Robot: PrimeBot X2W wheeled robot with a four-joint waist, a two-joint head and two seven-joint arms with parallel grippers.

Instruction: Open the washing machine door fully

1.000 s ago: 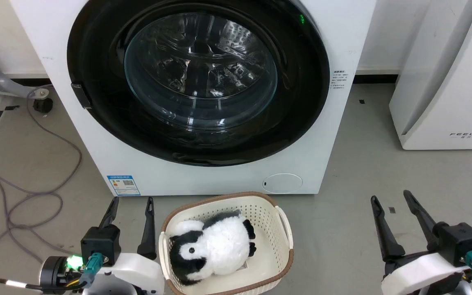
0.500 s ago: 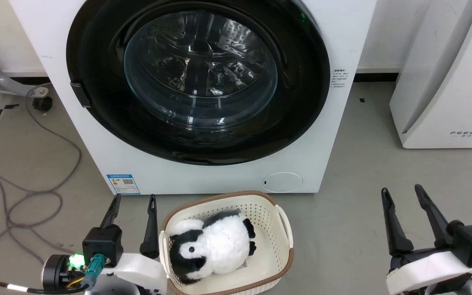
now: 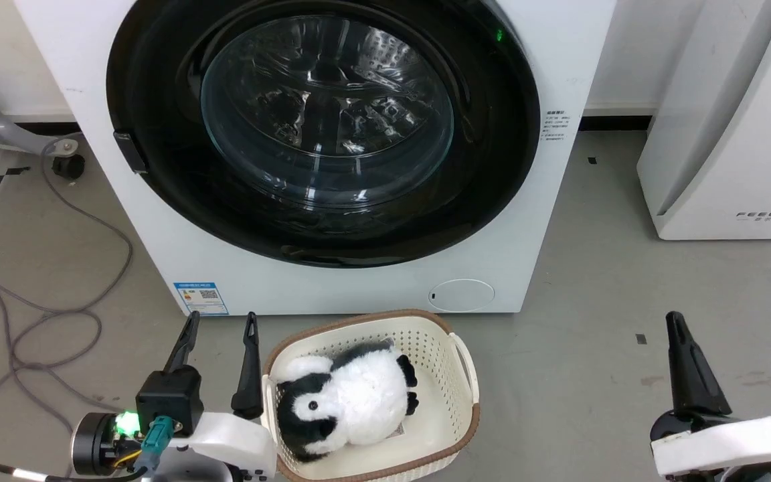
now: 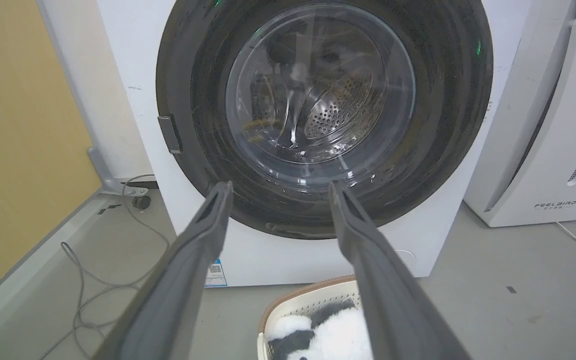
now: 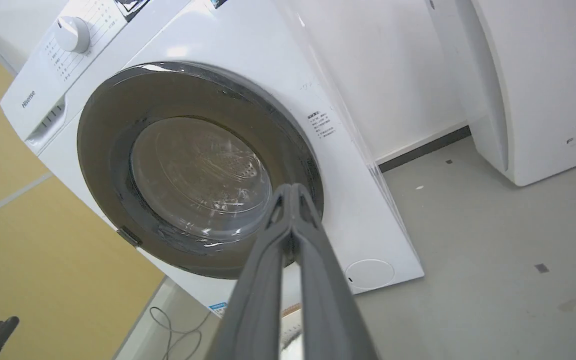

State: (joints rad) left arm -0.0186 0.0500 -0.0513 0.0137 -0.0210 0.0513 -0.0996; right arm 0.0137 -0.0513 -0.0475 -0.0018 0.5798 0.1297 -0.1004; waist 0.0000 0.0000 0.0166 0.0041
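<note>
The washing machine point(image 3: 372, 288) is a big white front-loader straight ahead. Its door point(image 3: 322, 127), with a glossy black rim and a bulging glass bowl, lies flat against the front, and a small dark tab point(image 3: 130, 150) sits on the rim's left side. The perforated drum shows through the glass of the door point(image 4: 323, 100) in the left wrist view. My left gripper point(image 3: 221, 318) is open and holds nothing, low on the floor side, well short of the machine. My right gripper point(image 3: 678, 325) is at the lower right, far from the door point(image 5: 198, 170). Its fingertips point(image 5: 292, 189) are pressed together on nothing.
A cream basket point(image 3: 466, 375) with a black-and-white plush penguin point(image 3: 352, 402) stands on the floor just before the machine, beside my left gripper. The white FEELBIRD appliance point(image 3: 727, 134) stands to the right. Grey cables point(image 3: 57, 314) loop on the floor at the left.
My right gripper has shut its fingers, turned on its wrist and shifted slightly right in the head view. The left gripper and the door have stayed as they were.
</note>
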